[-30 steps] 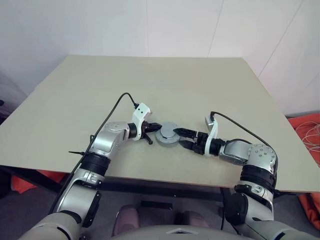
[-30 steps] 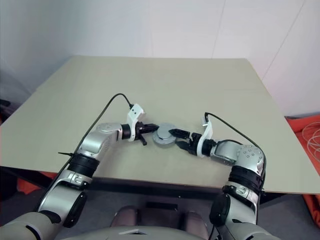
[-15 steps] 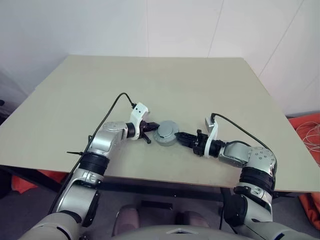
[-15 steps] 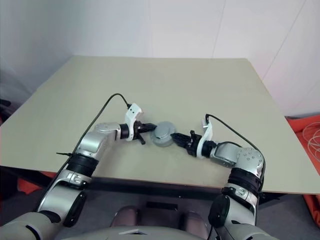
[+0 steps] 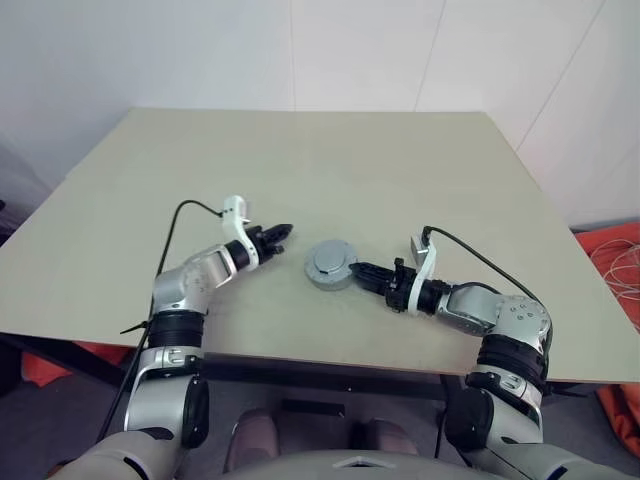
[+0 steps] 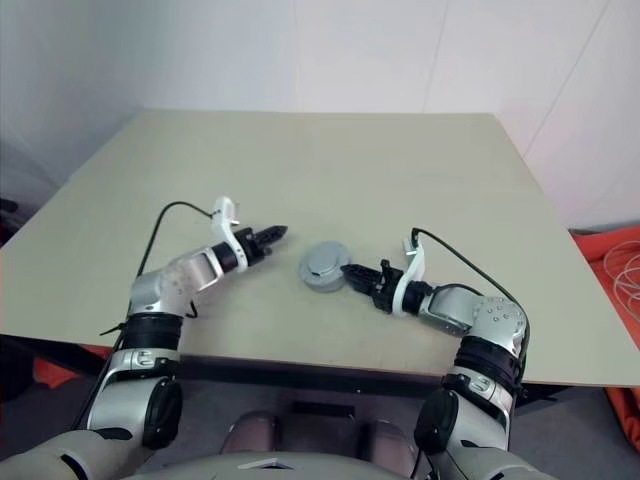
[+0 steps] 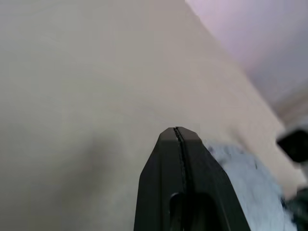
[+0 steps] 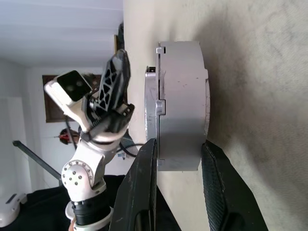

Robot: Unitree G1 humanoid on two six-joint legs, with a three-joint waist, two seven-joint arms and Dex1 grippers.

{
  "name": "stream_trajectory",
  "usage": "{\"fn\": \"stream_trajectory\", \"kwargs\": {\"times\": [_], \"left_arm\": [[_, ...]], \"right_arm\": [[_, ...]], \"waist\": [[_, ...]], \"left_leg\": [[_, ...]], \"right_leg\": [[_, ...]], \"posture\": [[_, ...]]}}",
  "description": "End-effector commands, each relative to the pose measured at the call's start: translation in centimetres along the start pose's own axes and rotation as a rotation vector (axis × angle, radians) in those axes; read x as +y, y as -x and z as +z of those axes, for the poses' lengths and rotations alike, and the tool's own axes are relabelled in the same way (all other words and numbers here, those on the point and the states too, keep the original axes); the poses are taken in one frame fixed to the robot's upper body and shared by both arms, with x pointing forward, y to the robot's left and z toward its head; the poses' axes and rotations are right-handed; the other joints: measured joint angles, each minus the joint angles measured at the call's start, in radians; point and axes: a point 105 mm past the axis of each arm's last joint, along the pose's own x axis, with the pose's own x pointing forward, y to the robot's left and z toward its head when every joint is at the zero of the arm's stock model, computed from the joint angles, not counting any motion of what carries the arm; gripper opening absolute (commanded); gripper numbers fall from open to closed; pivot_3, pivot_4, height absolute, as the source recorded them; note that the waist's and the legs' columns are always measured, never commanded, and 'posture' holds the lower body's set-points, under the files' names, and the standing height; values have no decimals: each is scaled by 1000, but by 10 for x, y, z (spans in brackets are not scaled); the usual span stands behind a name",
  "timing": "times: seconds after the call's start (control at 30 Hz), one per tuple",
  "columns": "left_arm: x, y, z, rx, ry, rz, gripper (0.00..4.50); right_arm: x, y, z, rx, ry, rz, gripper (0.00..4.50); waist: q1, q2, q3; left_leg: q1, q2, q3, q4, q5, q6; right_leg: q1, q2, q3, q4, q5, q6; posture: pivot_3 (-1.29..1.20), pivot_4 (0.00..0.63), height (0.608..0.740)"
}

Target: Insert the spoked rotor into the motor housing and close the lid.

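The motor housing sits as a round grey puck near the table's front middle, with the lid lying flat on top of it. The spoked rotor is hidden. My right gripper reaches in from the right and is shut on the housing's edge, one finger over the lid and one at the base. My left gripper is shut and empty. It hovers a short way to the housing's left, pointing past it, behind the housing. In the left wrist view, its fingertips are pressed together and the housing is a grey blur beyond them.
The beige table stretches bare behind the housing, and its front edge runs just below both arms. A black cable loops off my right wrist. Orange fabric lies on the floor to the right.
My left gripper has pulled back from the housing to the left and rolled. My right gripper's fingers, spread wide a second ago, have closed onto the housing's edge.
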Motion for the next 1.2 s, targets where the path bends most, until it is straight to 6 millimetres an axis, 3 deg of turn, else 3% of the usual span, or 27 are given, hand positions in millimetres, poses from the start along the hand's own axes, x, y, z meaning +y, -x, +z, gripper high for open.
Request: {"fn": "stream_trajectory", "kwargs": {"times": [0.03,0.2,0.4,0.53,0.67,0.9,1.2], "left_arm": [[-5,11,19,-52,134,-38,0],[-3,29,30,-154,380,-114,0],[-18,44,27,-179,477,-262,0],[-31,63,31,-233,576,-427,860],[-25,68,23,-237,644,-409,2198],[-38,67,3,-125,743,-468,4437],[-58,56,-19,27,805,-503,4500]], "right_arm": [[29,1,11,-25,45,125,1089],[38,3,15,-38,47,175,1088],[53,7,16,-16,93,230,1088],[60,10,19,-13,112,239,1088],[64,10,20,-5,127,241,1088],[78,8,14,35,171,281,1088],[89,4,9,66,200,310,1088]], "waist": [[0,0,0],[1,-1,1],[1,-1,1],[1,-1,1],[1,-1,1],[3,-1,1],[8,-1,1]], "left_leg": [[0,0,0,0,0,0],[0,0,0,0,0,0],[-1,0,0,0,0,0],[-1,-1,0,1,0,0],[0,-1,0,1,0,0],[-1,-1,0,1,0,0],[-1,-1,0,2,0,0]], "right_leg": [[0,0,0,0,0,0],[0,0,0,0,0,0],[0,0,0,0,0,0],[0,0,0,0,0,0],[0,1,0,0,0,1],[0,1,0,0,2,4],[0,1,0,0,3,6]], "posture": [[0,0,740],[0,0,740],[0,0,740],[0,0,740],[0,0,740],[0,0,740],[0,0,740]]}}
